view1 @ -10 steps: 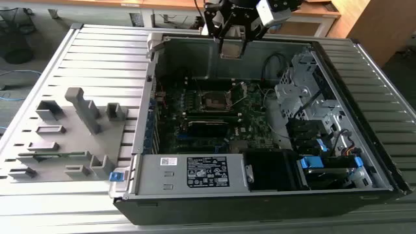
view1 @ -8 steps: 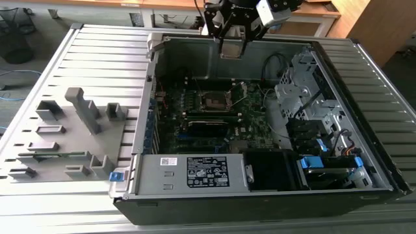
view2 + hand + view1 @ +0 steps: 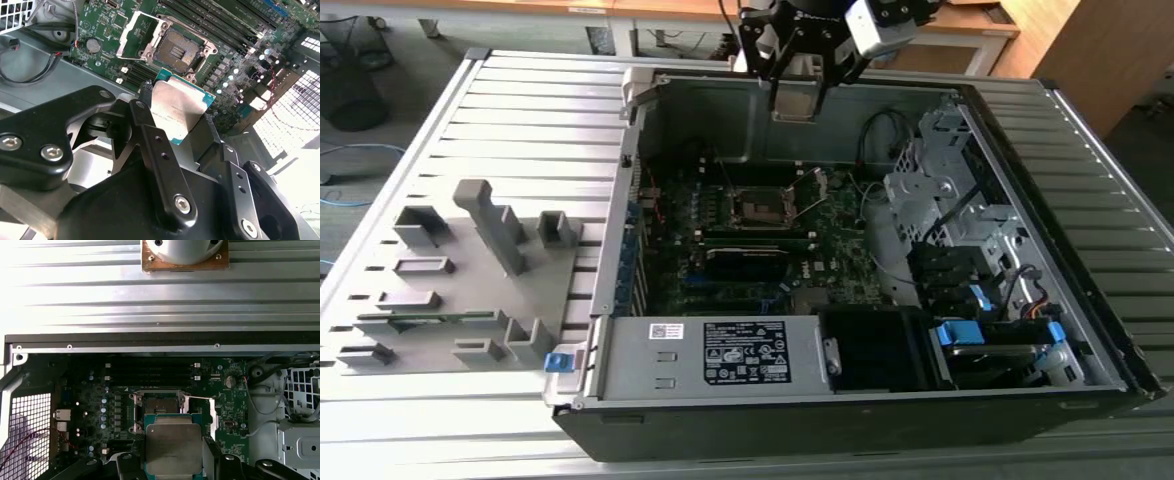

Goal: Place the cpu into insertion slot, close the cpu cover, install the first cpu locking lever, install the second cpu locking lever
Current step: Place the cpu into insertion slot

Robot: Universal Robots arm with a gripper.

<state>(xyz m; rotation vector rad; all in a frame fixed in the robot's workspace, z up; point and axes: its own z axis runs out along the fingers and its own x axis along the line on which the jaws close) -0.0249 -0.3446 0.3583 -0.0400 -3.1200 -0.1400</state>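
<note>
In the exterior view I see the arm (image 3: 807,25) carrying the cpu (image 3: 797,102) high over the open computer case (image 3: 1067,330) on the bench (image 3: 520,110), above the insertion slot (image 3: 761,207).

In the second wrist view, the fingers (image 3: 150,131) are clamped on 2 opposite edges of the cpu (image 3: 182,112). The insertion slot (image 3: 182,50) is bare and the cpu cover (image 3: 136,35) is swung open.

In the first wrist view, the cpu (image 3: 172,450) hangs apart from the insertion slot (image 3: 160,407).

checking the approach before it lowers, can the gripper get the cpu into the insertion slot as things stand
Probably yes. The gripper holds the cpu over the open case; the cpu cover is swung open and nothing lies on or over the insertion slot.
</note>
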